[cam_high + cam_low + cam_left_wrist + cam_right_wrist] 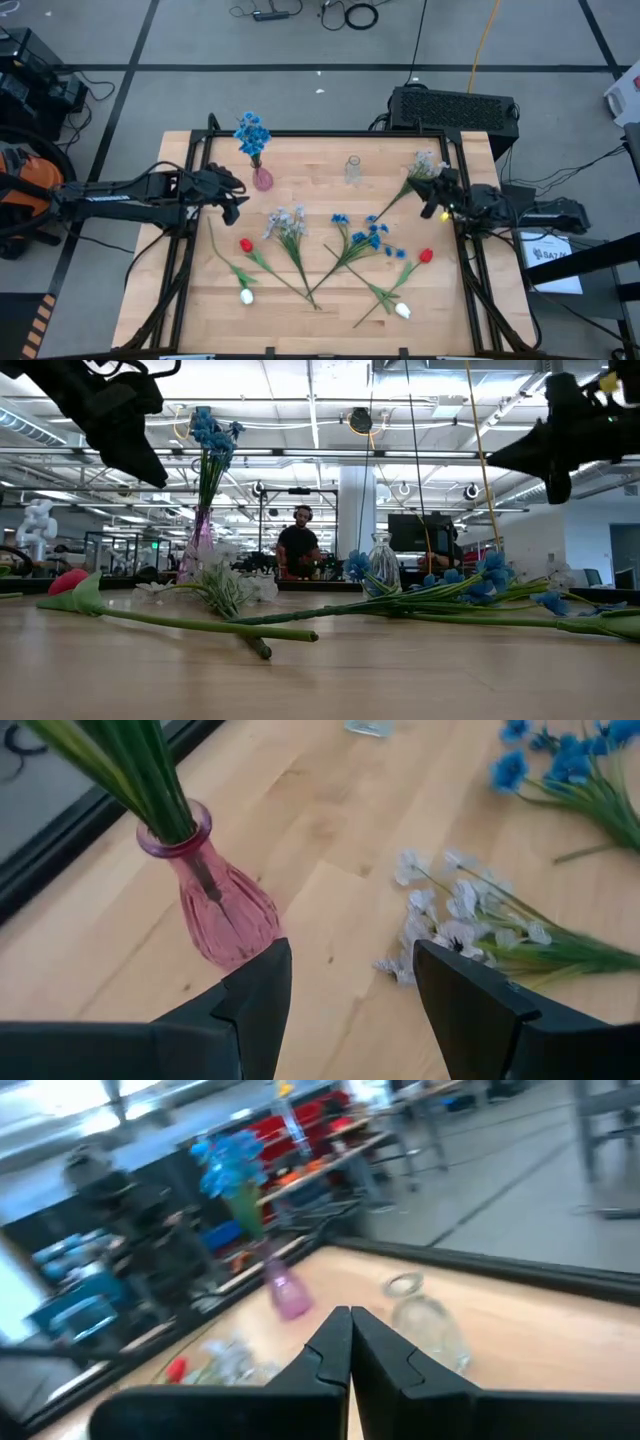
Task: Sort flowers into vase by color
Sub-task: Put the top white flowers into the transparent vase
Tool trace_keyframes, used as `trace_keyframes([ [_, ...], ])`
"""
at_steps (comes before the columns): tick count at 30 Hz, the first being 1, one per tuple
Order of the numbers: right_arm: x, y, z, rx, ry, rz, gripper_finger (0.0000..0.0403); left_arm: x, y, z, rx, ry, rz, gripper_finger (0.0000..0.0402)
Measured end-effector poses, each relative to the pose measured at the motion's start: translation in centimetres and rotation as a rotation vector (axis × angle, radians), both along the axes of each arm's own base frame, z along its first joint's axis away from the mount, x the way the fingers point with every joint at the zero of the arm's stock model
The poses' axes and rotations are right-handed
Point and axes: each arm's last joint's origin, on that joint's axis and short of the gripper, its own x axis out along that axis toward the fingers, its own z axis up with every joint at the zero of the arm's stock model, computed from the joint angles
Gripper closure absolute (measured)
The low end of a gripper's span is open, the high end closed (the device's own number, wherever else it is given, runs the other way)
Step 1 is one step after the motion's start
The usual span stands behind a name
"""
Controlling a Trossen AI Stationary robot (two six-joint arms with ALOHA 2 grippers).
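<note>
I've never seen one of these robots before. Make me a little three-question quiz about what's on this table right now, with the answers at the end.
1. True or false: the pink vase already holds blue flowers.
2. Which gripper has its fingers open? A) left gripper B) right gripper C) both
3. Fill in: the clear vase at the back of the table holds ____ flowers.

Key
1. True. A blue bunch stands upright in it.
2. A. The left gripper is open beside the pink vase; the right one is shut at the table's right edge.
3. No. It stands empty, while the other flowers lie loose on the wood.
</note>
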Motion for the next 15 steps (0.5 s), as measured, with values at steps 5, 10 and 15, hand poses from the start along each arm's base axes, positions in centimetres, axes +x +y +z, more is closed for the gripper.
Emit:
trace_keyframes([
  [5, 1.7, -0.4, 3.0, 0.06, 0.068, -0.161, 0.0403, -0.1, 0.0, 0.0, 0.004, -0.002, -0.005, 0.0185],
  [10, 4.9, -0.7, 6.4, 0.118, 0.213, -0.291, 0.0403, -0.6, -0.1, 0.4, 0.025, -0.03, -0.02, 0.0185],
  [15, 7.9, -1.4, 8.2, 0.269, 0.403, -0.459, 0.0403, -1.1, -0.1, 0.8, 0.04, -0.067, 0.002, 0.0185],
])
